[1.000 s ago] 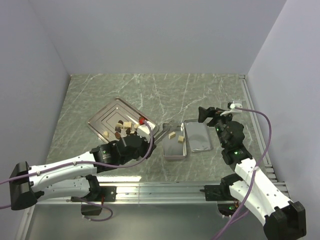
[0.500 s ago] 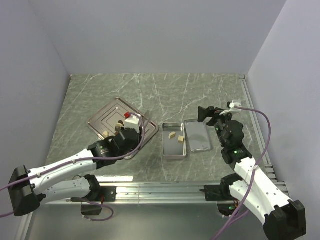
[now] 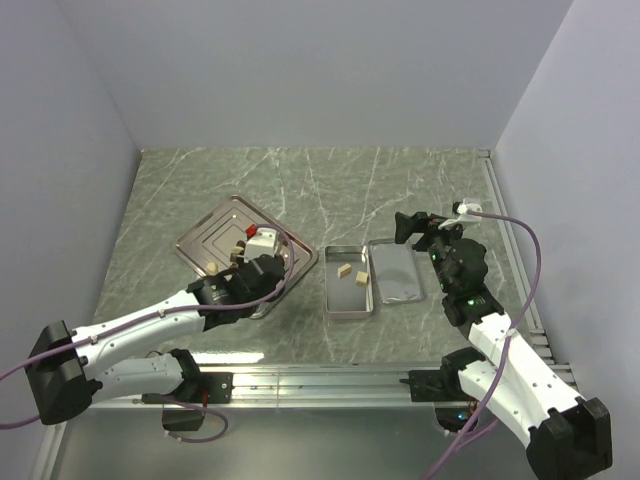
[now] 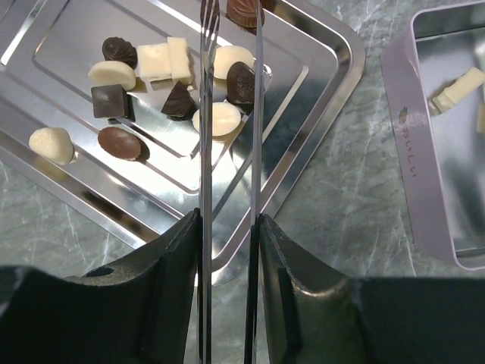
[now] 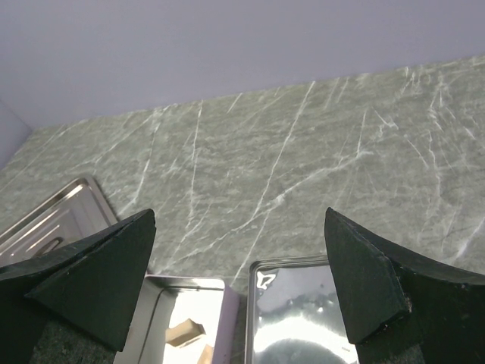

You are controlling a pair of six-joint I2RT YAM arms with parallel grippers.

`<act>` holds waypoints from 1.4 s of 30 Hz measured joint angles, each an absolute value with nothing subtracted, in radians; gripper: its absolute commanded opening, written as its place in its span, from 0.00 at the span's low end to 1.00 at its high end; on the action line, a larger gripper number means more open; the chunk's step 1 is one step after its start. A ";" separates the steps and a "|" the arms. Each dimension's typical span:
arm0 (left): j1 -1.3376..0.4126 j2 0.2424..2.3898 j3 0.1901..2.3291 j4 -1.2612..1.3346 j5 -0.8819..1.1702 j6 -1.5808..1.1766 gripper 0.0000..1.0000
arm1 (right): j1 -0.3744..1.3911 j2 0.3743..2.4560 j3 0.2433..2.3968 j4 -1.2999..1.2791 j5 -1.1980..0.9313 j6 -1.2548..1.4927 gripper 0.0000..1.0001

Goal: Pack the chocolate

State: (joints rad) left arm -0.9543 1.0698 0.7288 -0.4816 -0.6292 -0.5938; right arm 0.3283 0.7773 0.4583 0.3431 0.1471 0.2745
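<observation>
Back from the tin (image 3: 348, 314), my left gripper (image 4: 227, 220) is pinching tweezers (image 4: 255, 114) over the tray (image 4: 333, 45) — chocolates (image 4: 214, 119) lying there; two tan pieces (image 3: 345, 269) sitting in the tin; right gripper (image 5: 241, 227) gaping wide.

Top cam: high, from near edge, down on whole table (image 3: 300, 180). L wrist: close over tray (image 4: 76, 30). R wrist: low, facing far wall (image 5: 227, 45). All 3 share tin (image 3: 345, 297).

Right pincer (image 5: 241, 214) spread wide over table (image 5: 303, 152); tan chocolate (image 5: 186, 332) in tin (image 5: 170, 297), lid (image 5: 303, 318) beside, tray (image 5: 53, 216) corner left.
</observation>
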 measured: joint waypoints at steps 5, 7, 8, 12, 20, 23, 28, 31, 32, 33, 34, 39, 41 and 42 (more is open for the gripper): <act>-0.954 1.083 0.735 -0.498 -0.630 -0.614 0.41 | 0.328 0.783 0.458 0.343 0.145 0.272 0.98; -0.955 1.105 0.741 -0.503 -0.630 -0.623 0.41 | 0.328 0.785 0.458 0.342 0.144 0.272 0.98; -0.957 1.114 0.744 -0.505 -0.630 -0.627 0.41 | 0.328 0.785 0.458 0.342 0.144 0.272 0.98; -0.987 1.138 0.751 -0.532 -0.635 -0.651 0.42 | 0.328 0.786 0.458 0.342 0.144 0.271 0.98; -1.023 1.138 0.752 -0.555 -0.636 -0.686 0.42 | 0.328 0.788 0.458 0.342 0.140 0.271 0.98; -1.027 1.138 0.752 -0.560 -0.637 -0.697 0.43 | 0.328 0.788 0.458 0.342 0.139 0.271 0.98; -1.027 1.140 0.752 -0.563 -0.637 -0.702 0.41 | 0.328 0.788 0.458 0.338 0.137 0.271 0.98; -1.028 1.143 0.752 -0.566 -0.636 -0.704 0.39 | 0.328 0.790 0.458 0.335 0.137 0.271 0.98; -1.028 1.143 0.752 -0.566 -0.636 -0.705 0.39 | 0.328 0.791 0.459 0.334 0.137 0.271 0.98; -1.029 1.143 0.752 -0.567 -0.636 -0.706 0.40 | 0.328 0.792 0.459 0.335 0.136 0.271 0.98; -1.031 1.143 0.752 -0.567 -0.636 -0.712 0.40 | 0.328 0.792 0.459 0.334 0.136 0.271 0.98; -1.044 1.143 0.752 -0.577 -0.634 -0.727 0.41 | 0.328 0.794 0.460 0.333 0.136 0.271 0.98; -1.045 1.143 0.752 -0.581 -0.633 -0.728 0.41 | 0.328 0.794 0.460 0.330 0.136 0.271 0.98; -1.046 1.144 0.752 -0.584 -0.633 -0.728 0.41 | 0.328 0.794 0.460 0.328 0.136 0.271 0.98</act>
